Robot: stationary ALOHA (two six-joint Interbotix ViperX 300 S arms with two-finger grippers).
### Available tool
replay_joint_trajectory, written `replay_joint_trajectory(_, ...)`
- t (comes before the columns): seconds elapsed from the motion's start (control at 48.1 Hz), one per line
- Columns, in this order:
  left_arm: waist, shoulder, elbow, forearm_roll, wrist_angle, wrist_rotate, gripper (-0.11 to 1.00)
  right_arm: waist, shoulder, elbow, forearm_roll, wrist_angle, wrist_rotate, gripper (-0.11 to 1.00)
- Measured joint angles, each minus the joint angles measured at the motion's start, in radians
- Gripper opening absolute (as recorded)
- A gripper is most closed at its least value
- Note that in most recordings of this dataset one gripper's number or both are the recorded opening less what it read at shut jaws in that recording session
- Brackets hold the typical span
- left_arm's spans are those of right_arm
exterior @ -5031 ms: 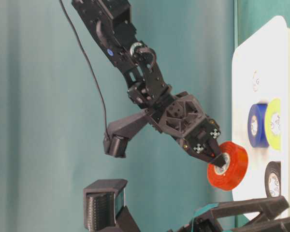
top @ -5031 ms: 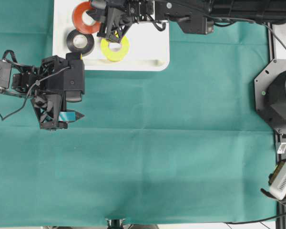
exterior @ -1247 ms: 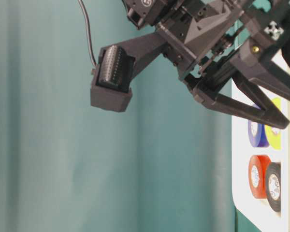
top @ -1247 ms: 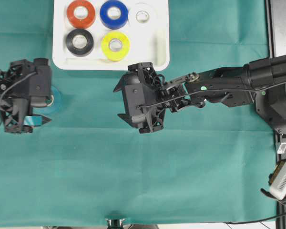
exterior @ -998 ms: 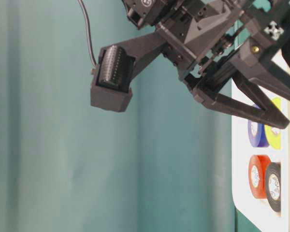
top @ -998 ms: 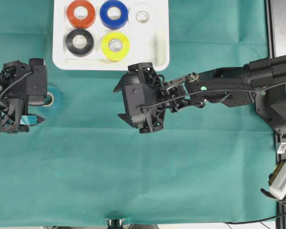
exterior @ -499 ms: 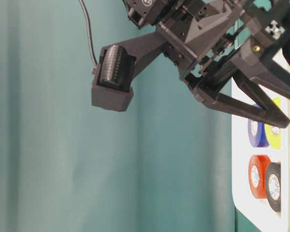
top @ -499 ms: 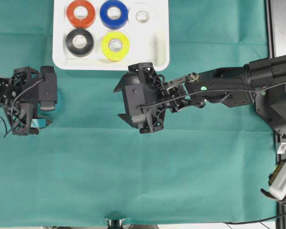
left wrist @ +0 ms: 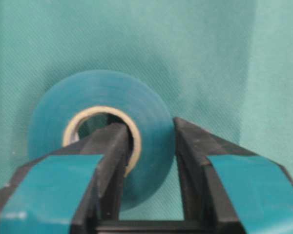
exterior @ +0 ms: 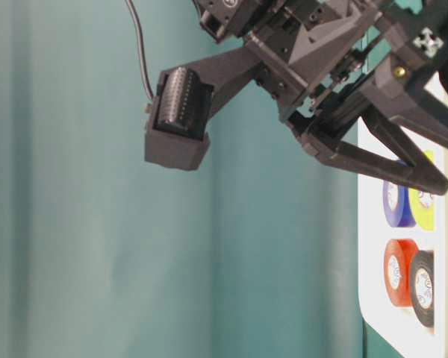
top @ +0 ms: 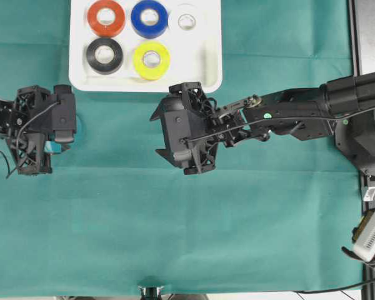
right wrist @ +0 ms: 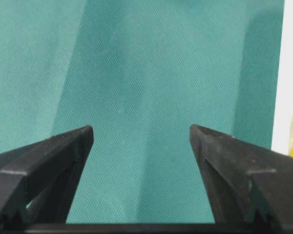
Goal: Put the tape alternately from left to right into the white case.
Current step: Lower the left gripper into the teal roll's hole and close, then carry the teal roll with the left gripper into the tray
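Left end effector [left wrist: 147,146] clamps teal roll's [left wrist: 88,97] wall — right end effector [right wrist: 141,141] agape.

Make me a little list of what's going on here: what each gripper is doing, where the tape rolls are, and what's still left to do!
left gripper: shut on the teal roll, one finger through its hole
right gripper: open, holding nothing, above the cloth
case: holds red roll, blue roll, white roll, black roll, yellow roll
left to do: teal roll into the case

Your left gripper [left wrist: 147,146] is clamped on the teal tape roll [left wrist: 100,131]: 1 finger inside the core, 1 outside, green cloth [left wrist: 210,58] beneath.
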Motion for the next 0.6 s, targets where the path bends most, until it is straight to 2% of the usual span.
replay_joint_trajectory(0.374, 0.000, -0.026, 0.000, 0.000, 0.005, -0.005, 0.24, 0.000, 0.000, 0.000, 0.000, 0.000, 0.000, 0.90)
replay_joint_trajectory(0.603, -0.002, -0.141, -0.018, 0.000, 0.009, 0.002, 0.24, -0.002, 0.000, 0.002, 0.000, 0.000, 0.000, 0.90)
